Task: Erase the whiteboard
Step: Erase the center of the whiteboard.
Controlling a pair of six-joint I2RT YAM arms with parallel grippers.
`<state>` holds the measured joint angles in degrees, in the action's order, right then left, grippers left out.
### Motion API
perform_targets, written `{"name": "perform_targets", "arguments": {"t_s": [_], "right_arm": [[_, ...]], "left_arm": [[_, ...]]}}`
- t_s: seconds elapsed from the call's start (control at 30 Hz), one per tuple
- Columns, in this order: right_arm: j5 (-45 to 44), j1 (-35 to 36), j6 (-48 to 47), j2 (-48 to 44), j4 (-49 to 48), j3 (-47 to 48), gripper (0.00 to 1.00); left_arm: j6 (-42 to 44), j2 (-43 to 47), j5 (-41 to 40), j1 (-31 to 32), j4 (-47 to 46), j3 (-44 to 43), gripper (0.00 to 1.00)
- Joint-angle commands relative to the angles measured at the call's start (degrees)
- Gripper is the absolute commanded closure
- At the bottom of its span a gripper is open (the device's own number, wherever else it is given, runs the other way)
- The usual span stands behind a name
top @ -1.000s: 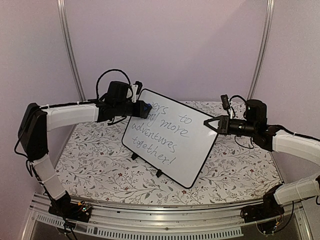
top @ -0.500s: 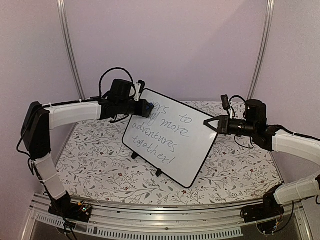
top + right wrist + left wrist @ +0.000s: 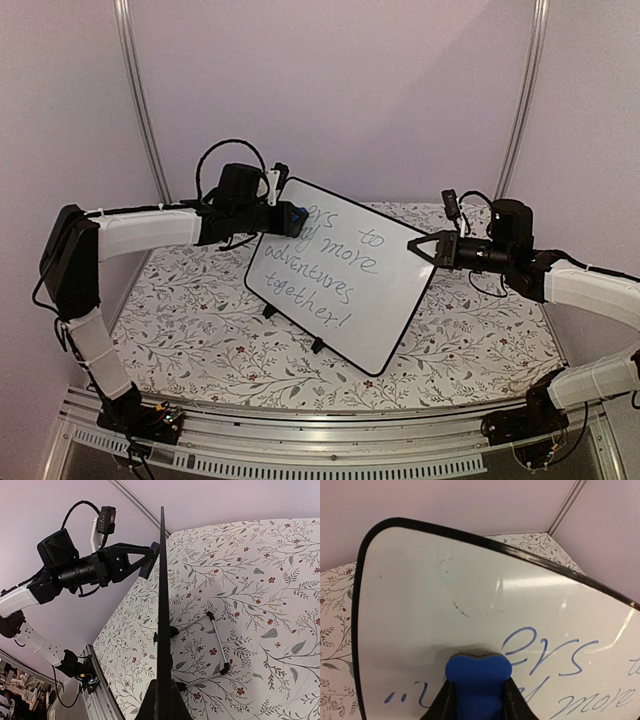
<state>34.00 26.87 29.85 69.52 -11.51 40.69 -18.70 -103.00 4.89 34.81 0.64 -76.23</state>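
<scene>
**Held from both sides**

The whiteboard (image 3: 340, 290) stands tilted on its feet in the middle of the flowered table (image 3: 190, 340); the right gripper (image 3: 413, 243) is pinched tight on its right edge; further back, the left gripper (image 3: 293, 217) clamps a blue eraser (image 3: 477, 672) against the upper left corner, beside the handwriting (image 3: 335, 265).

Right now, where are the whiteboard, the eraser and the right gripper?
whiteboard (image 3: 385, 315): top view, bare lower-right of its face.
eraser (image 3: 477, 672): left wrist view, blue front end.
right gripper (image 3: 412, 243): top view, fingertips at the board's right edge.
</scene>
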Motion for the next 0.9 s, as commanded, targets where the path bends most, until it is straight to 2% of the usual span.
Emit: {"name": "perform_targets", "arguments": {"t_s": [0.0, 0.17, 0.53, 0.67, 0.87], "right_arm": [[7.40, 2.06, -8.10, 1.10, 2.38, -0.43, 1.00], [7.44, 2.13, -7.92, 1.41, 2.11, -0.50, 1.00], [7.40, 2.37, -7.70, 1.46, 2.10, -0.43, 1.00], [7.31, 2.39, -7.63, 1.42, 2.10, -0.59, 1.00], [7.39, 2.48, -7.70, 1.81, 1.94, -0.52, 1.00]], "left_arm": [[-1.20, 0.53, 0.17, 2.28, 2.58, 5.90, 1.00], [-0.90, 0.01, 0.00, 2.47, 2.05, 5.19, 1.00], [2.20, -6.35, 0.02, 0.66, 5.19, -9.57, 1.00], [1.09, -5.30, 1.00, 0.68, 4.28, -6.71, 1.00], [-0.84, -0.82, 0.92, 2.65, 2.06, 2.65, 1.00]]}}
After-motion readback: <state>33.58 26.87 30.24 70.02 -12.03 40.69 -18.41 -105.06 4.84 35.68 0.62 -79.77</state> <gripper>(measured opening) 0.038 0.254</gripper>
